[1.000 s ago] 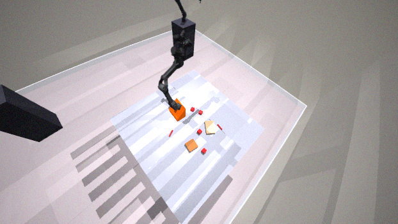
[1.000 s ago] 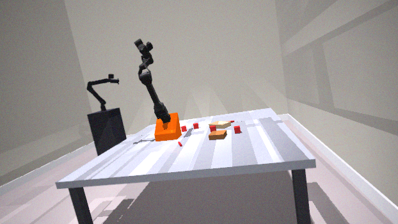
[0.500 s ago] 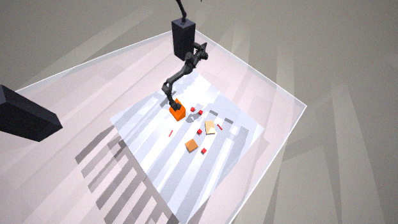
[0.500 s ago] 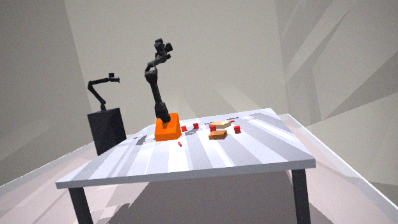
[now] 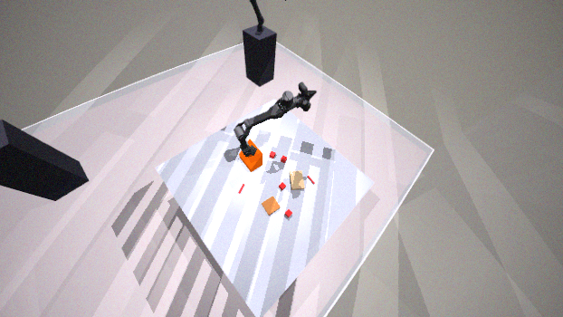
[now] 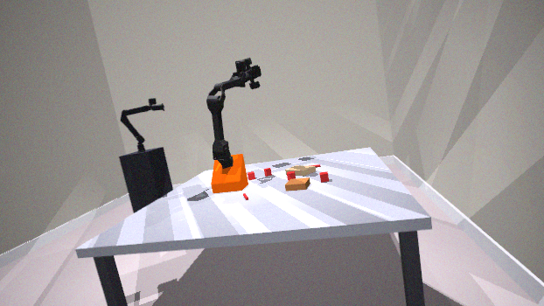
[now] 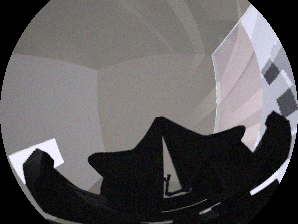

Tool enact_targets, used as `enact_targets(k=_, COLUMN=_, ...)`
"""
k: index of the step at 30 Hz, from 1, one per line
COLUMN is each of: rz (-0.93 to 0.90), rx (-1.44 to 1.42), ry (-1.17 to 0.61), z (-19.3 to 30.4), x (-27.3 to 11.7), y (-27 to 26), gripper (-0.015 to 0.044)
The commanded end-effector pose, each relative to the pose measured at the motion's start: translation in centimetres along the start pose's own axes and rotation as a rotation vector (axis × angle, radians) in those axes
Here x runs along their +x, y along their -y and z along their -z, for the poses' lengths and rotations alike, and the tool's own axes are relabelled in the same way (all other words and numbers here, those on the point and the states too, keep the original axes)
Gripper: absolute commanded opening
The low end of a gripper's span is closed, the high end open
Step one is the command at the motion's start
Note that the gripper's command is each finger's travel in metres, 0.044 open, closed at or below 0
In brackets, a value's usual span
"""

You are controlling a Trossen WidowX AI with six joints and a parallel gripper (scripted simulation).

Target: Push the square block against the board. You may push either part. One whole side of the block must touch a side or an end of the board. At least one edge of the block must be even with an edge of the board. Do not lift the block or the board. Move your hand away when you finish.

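Two wooden parts matter to me: the square block [image 5: 271, 206] [image 6: 297, 184], orange-brown, just below the middle of the top frame, and the board [image 5: 297, 180] [image 6: 301, 170], paler and longer, up and to the right of it. Bare surface shows between them in the top frame, so no side touches and no edge is even; by my judgement the joining is all still to do. Both lie on the bench [image 5: 213, 181] [image 6: 262, 236], right of centre in the exterior frame.

Close to the pair, one red cube [image 5: 282, 186] [image 6: 290, 175] sits between block and board toward their left, and another [image 5: 288, 213] [image 6: 324, 177] is just to the block's right; either could snag a push, I judge. A red stick [image 5: 310, 179] [image 6: 316, 166] lies just right of the board.

Farther out, my orange base [image 5: 256, 161] [image 6: 229, 184] stands up and left of the parts. My pincer [image 5: 313, 93] [image 6: 259, 71] is raised high above the bench, clenched on nothing. I would next come down beside the block, staying shut, and slide it squarely against the board.
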State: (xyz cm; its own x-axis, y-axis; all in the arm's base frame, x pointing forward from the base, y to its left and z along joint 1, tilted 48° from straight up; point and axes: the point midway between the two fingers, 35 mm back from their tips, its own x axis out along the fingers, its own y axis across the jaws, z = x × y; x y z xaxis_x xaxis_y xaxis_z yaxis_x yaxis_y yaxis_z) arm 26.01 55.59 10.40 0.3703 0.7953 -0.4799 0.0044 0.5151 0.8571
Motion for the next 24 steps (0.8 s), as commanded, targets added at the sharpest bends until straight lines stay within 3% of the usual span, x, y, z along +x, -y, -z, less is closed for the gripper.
enact_targets(k=1, rz=0.115, rx=-0.009, ry=0.099, z=-4.8, x=-0.1, y=3.8, gripper=0.0000)
enact_targets(k=12, rz=0.413, rx=-0.031, ry=0.282, z=-15.3, x=-2.9, y=13.4, gripper=0.0000)
enact_targets(k=24, rz=0.747, rx=-0.046, ry=0.380, z=-22.9, x=-8.7, y=23.2, gripper=0.0000)
